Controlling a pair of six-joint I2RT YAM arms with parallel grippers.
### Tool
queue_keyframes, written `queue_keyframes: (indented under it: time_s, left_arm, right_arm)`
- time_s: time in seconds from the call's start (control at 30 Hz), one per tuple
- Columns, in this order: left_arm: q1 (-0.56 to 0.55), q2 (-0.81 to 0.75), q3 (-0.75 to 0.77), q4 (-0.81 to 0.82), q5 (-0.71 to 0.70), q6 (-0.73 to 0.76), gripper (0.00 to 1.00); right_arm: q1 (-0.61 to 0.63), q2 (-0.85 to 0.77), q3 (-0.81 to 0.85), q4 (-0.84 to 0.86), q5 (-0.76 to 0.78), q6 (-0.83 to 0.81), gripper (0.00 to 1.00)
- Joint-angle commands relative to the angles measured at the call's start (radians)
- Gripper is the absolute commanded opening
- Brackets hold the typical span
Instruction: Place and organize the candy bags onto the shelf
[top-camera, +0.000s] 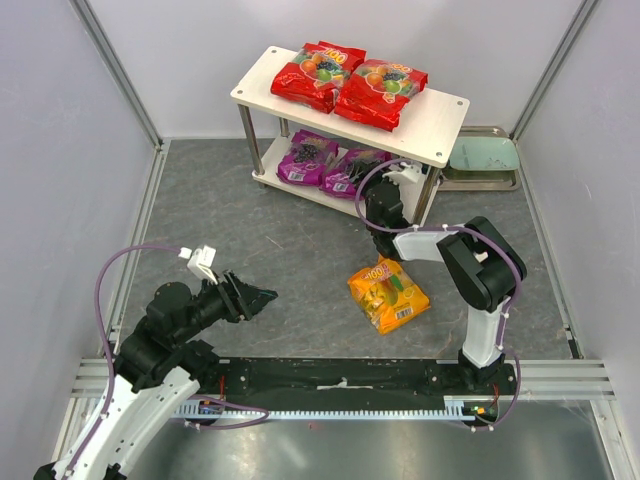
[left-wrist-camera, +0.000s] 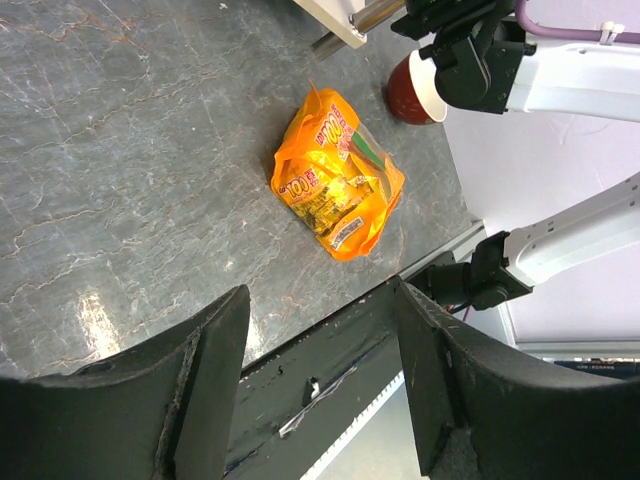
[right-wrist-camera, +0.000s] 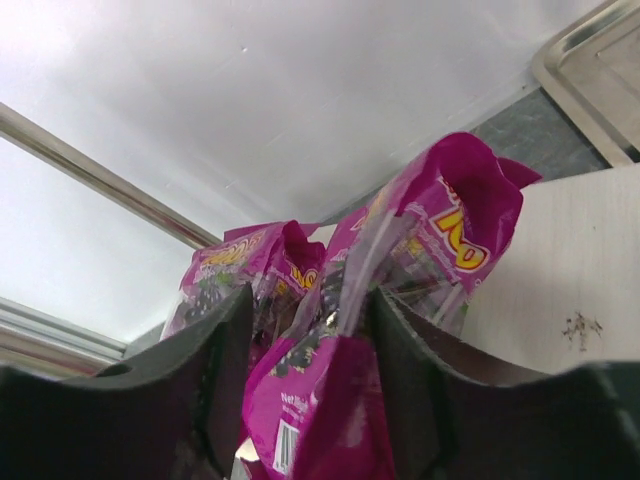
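- Opening around a purple bag (right-wrist-camera: 440, 220), the right pincer (right-wrist-camera: 312, 300) has it on the lower board (right-wrist-camera: 570, 250) of the shelf (top-camera: 440, 115), beside the other purple bag (right-wrist-camera: 235, 270), probably to group colours.
- Left pincer (left-wrist-camera: 318, 295) hangs open; the orange bag (left-wrist-camera: 335, 175) lies on the counter (left-wrist-camera: 120, 150).

"100" in big numerals stands on the orange candy bag (left-wrist-camera: 335, 185) lying near, and on the left red candy bag (top-camera: 316, 72) and right red candy bag (top-camera: 382, 92) on the far shelf (top-camera: 440, 118). The purple candy bag (right-wrist-camera: 440, 225) shows part of it. The small print is unreadable.

Orange bag (top-camera: 389, 294) clear from left, right arm (top-camera: 470, 262) close beside
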Motion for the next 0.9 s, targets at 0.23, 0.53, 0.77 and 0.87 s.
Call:
queue_keyframes:
  time_s: [0.23, 0.53, 0.77, 0.87]
  left_arm:
    - [-0.005, -0.031, 0.026, 0.008, 0.026, -0.018, 0.66]
    - [-0.003, -0.055, 0.029, -0.021, 0.023, -0.021, 0.66]
    - [-0.003, -0.054, 0.027, -0.021, 0.021, -0.021, 0.66]
    - [-0.005, -0.052, 0.026, -0.021, 0.018, -0.021, 0.66]
  right_arm:
    - [-0.005, -0.072, 0.019, 0.033, -0.003, 0.003, 0.69]
    - [-0.004, -0.061, -0.011, -0.015, 0.009, 0.044, 0.66]
    - [-0.004, -0.035, -0.008, -0.078, 0.037, 0.072, 0.68]
    - [-0.004, -0.027, -0.002, -0.121, 0.051, 0.085, 0.70]
